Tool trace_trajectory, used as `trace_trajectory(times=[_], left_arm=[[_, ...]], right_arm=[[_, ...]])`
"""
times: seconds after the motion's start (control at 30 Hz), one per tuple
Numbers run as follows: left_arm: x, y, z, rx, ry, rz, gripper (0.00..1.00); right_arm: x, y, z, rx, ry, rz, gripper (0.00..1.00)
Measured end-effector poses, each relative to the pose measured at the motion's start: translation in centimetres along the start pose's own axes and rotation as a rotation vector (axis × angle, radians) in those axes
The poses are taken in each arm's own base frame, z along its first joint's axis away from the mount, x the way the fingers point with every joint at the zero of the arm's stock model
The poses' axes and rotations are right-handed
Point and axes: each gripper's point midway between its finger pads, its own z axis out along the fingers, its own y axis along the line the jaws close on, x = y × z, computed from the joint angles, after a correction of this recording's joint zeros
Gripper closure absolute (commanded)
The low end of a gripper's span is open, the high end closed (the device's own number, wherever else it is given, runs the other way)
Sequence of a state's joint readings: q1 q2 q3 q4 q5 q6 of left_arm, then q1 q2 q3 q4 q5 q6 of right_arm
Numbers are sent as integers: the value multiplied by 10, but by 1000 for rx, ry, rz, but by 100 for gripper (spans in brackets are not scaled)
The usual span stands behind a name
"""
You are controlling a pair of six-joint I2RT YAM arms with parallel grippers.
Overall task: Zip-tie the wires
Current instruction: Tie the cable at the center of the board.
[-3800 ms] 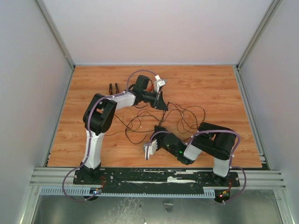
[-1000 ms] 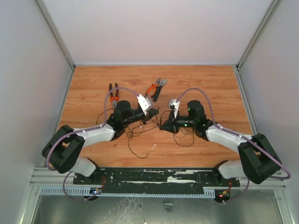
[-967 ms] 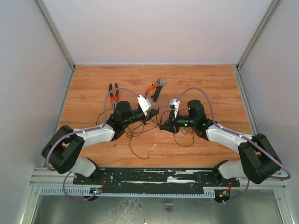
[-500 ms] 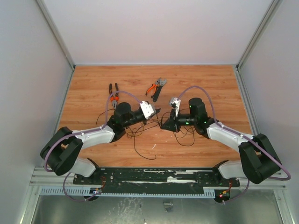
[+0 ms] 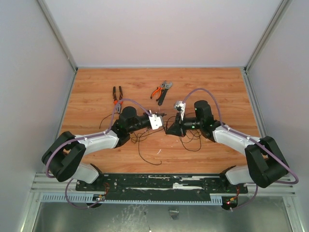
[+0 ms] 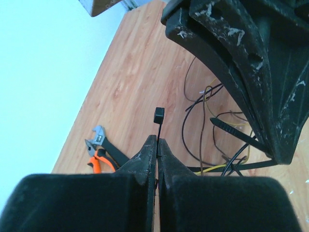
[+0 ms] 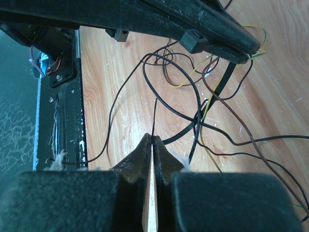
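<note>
Zip tie [image 6: 158, 117] sits pinched edge-on between the pressed-together fingers of the left gripper [image 6: 157, 145], its small square head poking up just past the fingertips. In the top view this grip is at the middle of the tabletop [image 5: 217, 87], about as far from the left edge as from the right.

Just beside it, the right gripper [image 7: 153, 140] faces the left one, the two tips close together but apart. Its fingers are also pressed together, nipping the tail end of the zip tie. The tail rises straight out from between the tips.

The wires lie in loose loops on the wood under and around both grippers, spreading from the middle toward the near edge. A yellow and a brown strand run among the black ones.

Well apart, toward the far edge, an orange-handled pliers [image 5: 156, 91] and a wrench [image 5: 164, 91] lie touching near the centre line. A dark-handled pliers [image 5: 117, 94] lies further toward the left edge
</note>
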State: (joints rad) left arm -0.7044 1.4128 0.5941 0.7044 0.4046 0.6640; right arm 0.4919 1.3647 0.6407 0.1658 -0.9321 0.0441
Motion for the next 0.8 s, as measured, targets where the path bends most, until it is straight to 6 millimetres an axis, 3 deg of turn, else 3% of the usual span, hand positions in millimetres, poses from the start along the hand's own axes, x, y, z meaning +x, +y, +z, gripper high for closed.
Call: trace_trajectory(times=[0.33,0.8], left_arm=[[5,-10,-5,25,4,142,100],[-11,-6,-14,-23,-60,314,100]], right_arm=[[-2,3,-2,-16,-2,0,100],[-3,7,-2,-38,3,-10,100]])
